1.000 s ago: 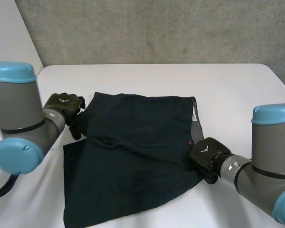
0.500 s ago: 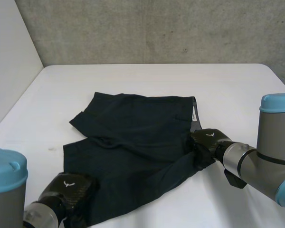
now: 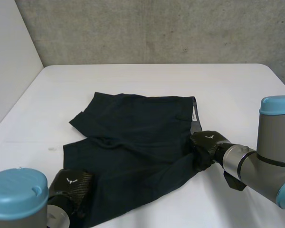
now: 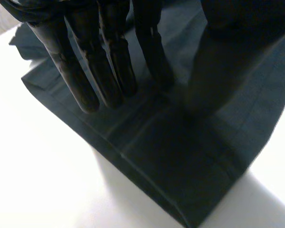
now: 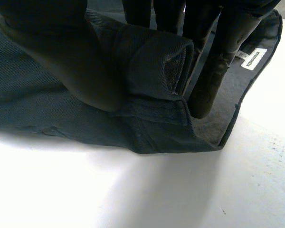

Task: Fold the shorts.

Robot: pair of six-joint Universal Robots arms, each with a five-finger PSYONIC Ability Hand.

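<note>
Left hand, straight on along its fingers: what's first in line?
The left hand would meet the shorts first, on the leg near its hem; it may touch already, depth unclear.

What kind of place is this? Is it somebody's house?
Probably a robot lab or workshop, not a house: a bare white table, a plain grey concrete wall behind it, and two robot arms working on dark shorts.

Shorts [image 3: 137, 137] dk navy, plain. Label [image 5: 254, 58] white w/ dark print. Desk [image 3: 228, 90] white; wall [image 3: 156, 28] mottled grey.
</note>
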